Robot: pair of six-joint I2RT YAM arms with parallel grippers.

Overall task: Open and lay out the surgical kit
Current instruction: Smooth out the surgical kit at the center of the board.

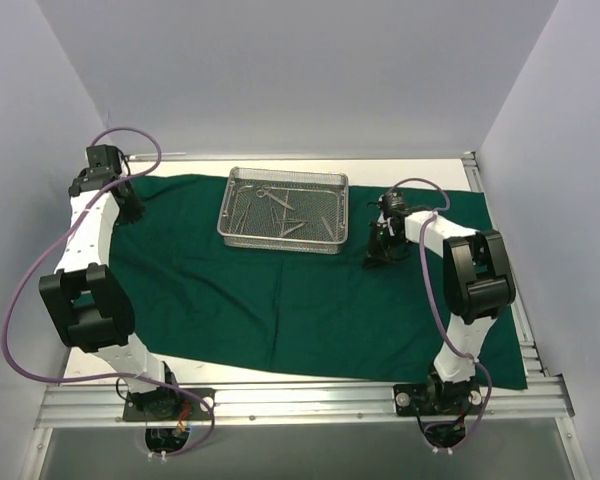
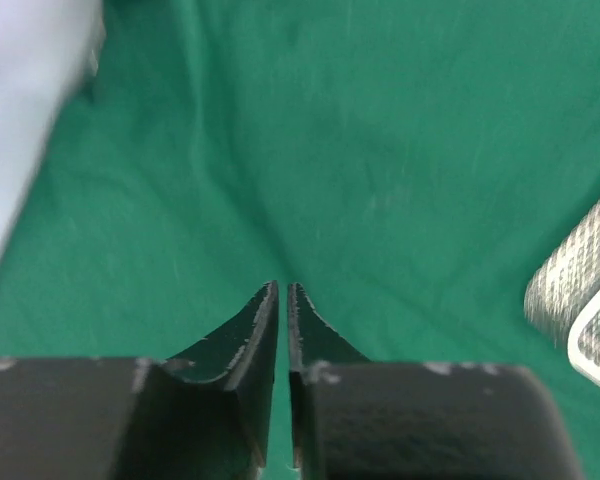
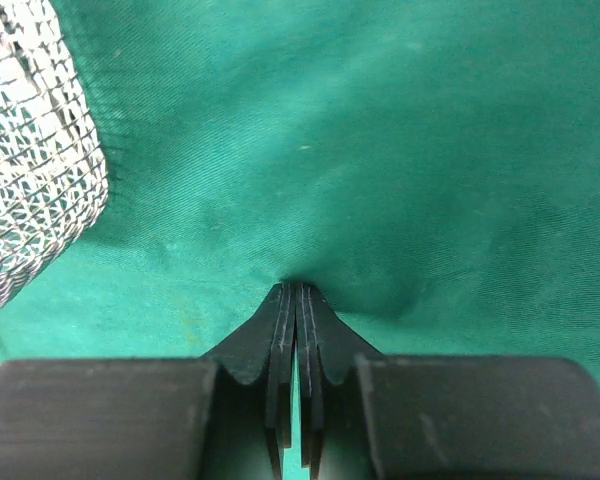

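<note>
Green cloth (image 1: 280, 300): spread over the worktop (image 1: 450, 172), filling the middle of the top view.
Mesh tray (image 1: 280, 243): upper centre, sitting on the cloth, with steel instruments (image 1: 280, 205) loose inside.
Left jaws: upper left, narrowed to a thin slit, tips at the cloth. I cannot tell if a fold is nipped.
Right jaws: just right of the tray, shut tight against a pucker of cloth.
Risk: a tug on the cloth would likely drag the tray and jumble the instruments.
Second risk: the right jaws are close enough to knock the tray wall.
</note>
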